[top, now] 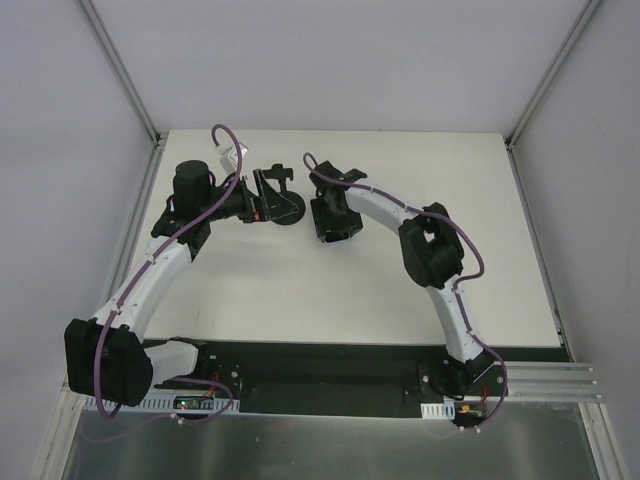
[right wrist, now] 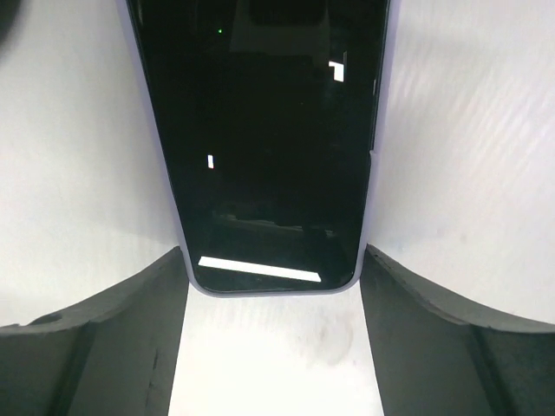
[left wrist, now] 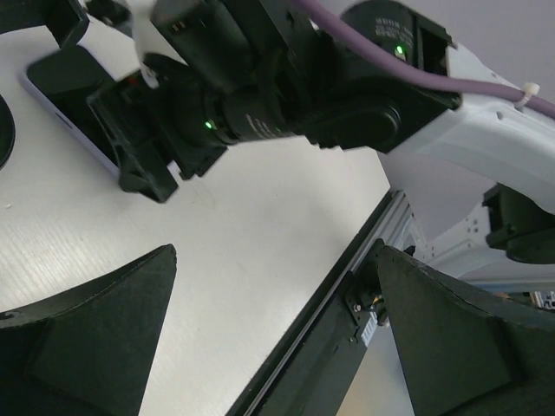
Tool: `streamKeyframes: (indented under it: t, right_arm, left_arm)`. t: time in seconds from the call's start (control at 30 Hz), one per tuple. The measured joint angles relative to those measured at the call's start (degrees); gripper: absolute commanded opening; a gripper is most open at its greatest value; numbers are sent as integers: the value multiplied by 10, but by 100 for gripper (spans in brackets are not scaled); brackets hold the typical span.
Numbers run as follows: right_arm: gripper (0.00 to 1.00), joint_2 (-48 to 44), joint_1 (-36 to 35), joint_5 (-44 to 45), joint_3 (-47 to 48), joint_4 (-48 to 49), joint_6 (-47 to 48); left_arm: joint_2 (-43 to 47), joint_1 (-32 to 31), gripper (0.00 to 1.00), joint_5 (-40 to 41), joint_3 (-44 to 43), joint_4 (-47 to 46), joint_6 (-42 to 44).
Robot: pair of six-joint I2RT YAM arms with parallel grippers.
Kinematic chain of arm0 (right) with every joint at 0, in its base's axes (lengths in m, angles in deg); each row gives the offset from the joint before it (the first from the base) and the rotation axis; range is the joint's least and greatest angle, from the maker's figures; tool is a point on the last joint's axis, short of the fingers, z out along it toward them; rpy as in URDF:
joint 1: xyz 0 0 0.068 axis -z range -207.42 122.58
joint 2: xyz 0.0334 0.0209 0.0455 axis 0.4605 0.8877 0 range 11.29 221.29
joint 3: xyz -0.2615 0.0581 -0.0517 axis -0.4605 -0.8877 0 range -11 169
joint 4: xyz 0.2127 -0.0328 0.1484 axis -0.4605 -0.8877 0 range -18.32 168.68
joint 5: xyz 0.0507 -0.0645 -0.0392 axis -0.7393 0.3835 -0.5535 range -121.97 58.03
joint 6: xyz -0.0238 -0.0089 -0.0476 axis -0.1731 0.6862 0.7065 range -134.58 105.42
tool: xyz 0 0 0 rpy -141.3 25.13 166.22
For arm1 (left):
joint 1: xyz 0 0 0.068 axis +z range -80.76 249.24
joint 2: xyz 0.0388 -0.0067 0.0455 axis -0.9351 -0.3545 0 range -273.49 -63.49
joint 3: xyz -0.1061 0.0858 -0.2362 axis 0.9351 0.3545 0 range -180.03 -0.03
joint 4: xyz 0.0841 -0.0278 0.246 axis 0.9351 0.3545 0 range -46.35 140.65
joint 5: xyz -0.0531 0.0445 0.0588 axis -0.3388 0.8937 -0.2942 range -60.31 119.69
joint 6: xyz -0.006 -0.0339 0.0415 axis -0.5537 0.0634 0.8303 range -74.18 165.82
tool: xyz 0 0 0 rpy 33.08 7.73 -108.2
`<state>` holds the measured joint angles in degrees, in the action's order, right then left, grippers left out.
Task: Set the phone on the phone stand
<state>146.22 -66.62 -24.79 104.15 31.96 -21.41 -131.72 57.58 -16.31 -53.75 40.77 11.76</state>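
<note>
The phone (right wrist: 269, 130) lies flat on the white table, dark screen up, with a pale edge. My right gripper (right wrist: 273, 256) points down over its near end, one finger against each long edge, shut on it. In the top view the right gripper (top: 335, 232) hides the phone. The phone also shows in the left wrist view (left wrist: 56, 87), under the right gripper. The black phone stand (top: 278, 195) stands upright left of the right gripper, its disc base on the table. My left gripper (top: 255, 208) is high above the table by the stand, open and empty (left wrist: 273, 256).
The white table (top: 400, 300) ends in a black strip at the front edge (left wrist: 321, 329). Grey walls with metal rails close in the left, back and right sides. The right arm's wrist (left wrist: 286, 95) fills the top of the left wrist view.
</note>
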Motion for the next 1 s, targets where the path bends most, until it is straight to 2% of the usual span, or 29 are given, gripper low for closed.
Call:
streamKeyframes:
  t: [0.1,0.23,0.3,0.33,0.37,0.47,0.5,0.53,0.67,0.87,1.0]
  right_arm:
    - [13,-83,-7,-5,-138,38,-7]
    - [13,-176,-25,2,-276,64,-14]
    - [33,-212,-35,2,-329,80,-18]
    - [48,-222,-38,2,-345,86,-19]
    - [72,-229,-42,2,-359,91,-19]
    - [97,-232,-45,0,-372,106,-17]
    - [99,-232,-45,-1,-373,108,-16]
    - [97,-232,-45,-1,-373,112,-17]
    - [96,-218,-49,4,-352,115,-9]
    - [96,-138,-52,20,-227,83,7]
    - [96,-104,-52,33,-178,71,9]
  left_arm:
    - [0,0,98,2,0,0,1]
    - [0,0,98,1,0,0,0]
    - [0,0,98,1,0,1,0]
    - [0,0,98,1,0,0,0]
    - [0,0,98,1,0,1,0]
    - [0,0,98,1,0,1,0]
    - [0,0,98,2,0,1,1]
    - [0,0,98,3,0,1,2]
    - [0,0,97,10,0,1,3]
    - [-5,0,97,15,0,2,4]
    - [-5,0,97,17,0,2,7]
